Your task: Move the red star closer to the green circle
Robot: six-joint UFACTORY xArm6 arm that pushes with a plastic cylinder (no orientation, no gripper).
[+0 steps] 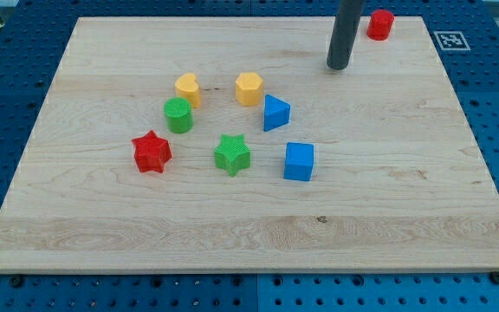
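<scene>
The red star [152, 152] lies on the wooden board [249, 234] at the view's left of centre. The green circle [178, 115] stands just above and to the right of it, with a small gap between them. My tip [339, 66] is near the view's top, right of centre, far from both blocks. It touches no block.
A yellow heart [187, 88] and a yellow hexagon [249, 88] sit above the green circle. A blue triangle [275, 113], a green star [232, 154] and a blue cube [299, 161] lie near the centre. A red cylinder [380, 24] stands at the top right.
</scene>
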